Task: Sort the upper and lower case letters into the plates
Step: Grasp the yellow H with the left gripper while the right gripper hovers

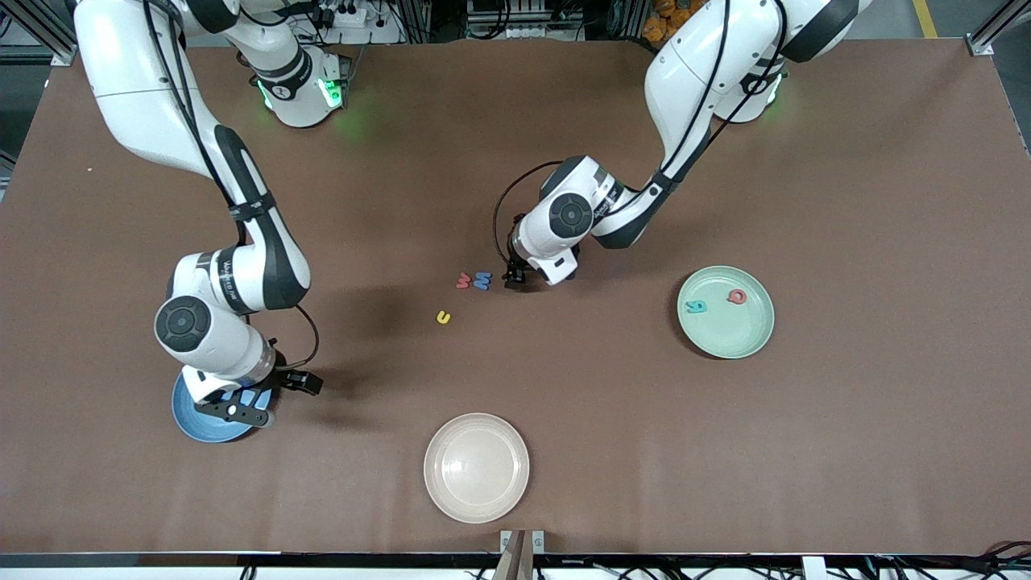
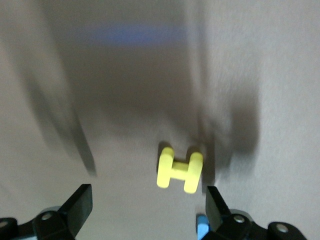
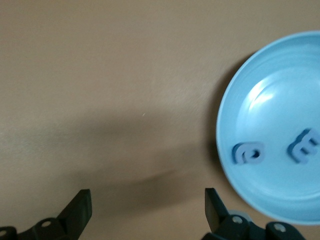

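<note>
The left gripper [image 1: 515,278] hangs low over the table just beside the blue W [image 1: 482,280], its fingers spread wide with nothing between them. Its wrist view shows a yellow H [image 2: 179,170] lying flat on the brown table [image 1: 846,201] between the open fingertips. I'd say it is lining up to pick that H, and the next move calls for a straight drop and a close on the letter, then a carry to the pale green plate [image 1: 745,342], which sits toward the left arm's end of the table from the W.

That plate already holds a teal letter [image 1: 696,306] and a red letter [image 1: 736,296]. A red w [image 1: 464,281] sits just beside the blue W, and a yellow u [image 1: 443,317] lies nearer the front camera than the pair.

The right gripper [image 1: 242,403] moves above the table just beside the blue plate [image 1: 189,419], fingers open and empty; two blue letters [image 3: 248,153] rest in it. The cream-white plate [image 1: 476,467] holds nothing. The only other writing, on the arm links, is too small to read.
</note>
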Tool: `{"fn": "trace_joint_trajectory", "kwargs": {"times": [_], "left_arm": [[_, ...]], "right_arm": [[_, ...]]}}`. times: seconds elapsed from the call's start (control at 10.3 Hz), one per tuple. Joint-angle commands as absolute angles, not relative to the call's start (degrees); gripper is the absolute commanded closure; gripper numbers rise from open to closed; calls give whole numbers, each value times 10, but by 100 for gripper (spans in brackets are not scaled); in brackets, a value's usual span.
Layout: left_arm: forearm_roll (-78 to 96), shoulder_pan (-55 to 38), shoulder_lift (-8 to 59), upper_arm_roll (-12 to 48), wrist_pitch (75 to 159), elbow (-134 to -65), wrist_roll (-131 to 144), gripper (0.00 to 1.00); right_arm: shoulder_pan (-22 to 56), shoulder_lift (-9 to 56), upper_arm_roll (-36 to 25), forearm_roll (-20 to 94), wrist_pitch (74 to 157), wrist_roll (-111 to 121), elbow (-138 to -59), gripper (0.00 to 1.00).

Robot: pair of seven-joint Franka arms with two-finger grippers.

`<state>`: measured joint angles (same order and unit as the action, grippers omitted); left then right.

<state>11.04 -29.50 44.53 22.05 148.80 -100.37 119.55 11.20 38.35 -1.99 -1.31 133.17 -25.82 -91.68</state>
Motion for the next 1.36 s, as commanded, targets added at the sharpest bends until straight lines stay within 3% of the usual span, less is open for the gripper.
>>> {"fn": "trace_joint_trajectory", "kwargs": {"times": [0.0, 0.58, 0.68, 0.78, 0.87, 1.26], "left_arm": [[115, -294, 418, 217, 1525, -1054, 1178, 0], [115, -290, 417, 215, 1555, -1063, 1107, 0], [115, -292, 420, 215, 1570, -1065, 1107, 4], [115, -293, 420, 215, 1572, -1069, 1107, 19], [115, -293, 420, 215, 1572, -1070, 1107, 24], [115, -285, 422, 213, 1572, -1080, 1086, 25]], "right_arm": [[147, 387, -19, -13, 1318, -346, -912, 0], [193, 386, -8, 11, 1310, -446, -911, 0], [194, 387, -8, 11, 1310, -445, -911, 0], [193, 387, -8, 11, 1310, -442, -911, 0], [193, 387, -8, 11, 1310, -442, -911, 0], [200, 387, -8, 12, 1310, -447, -911, 0]]}}
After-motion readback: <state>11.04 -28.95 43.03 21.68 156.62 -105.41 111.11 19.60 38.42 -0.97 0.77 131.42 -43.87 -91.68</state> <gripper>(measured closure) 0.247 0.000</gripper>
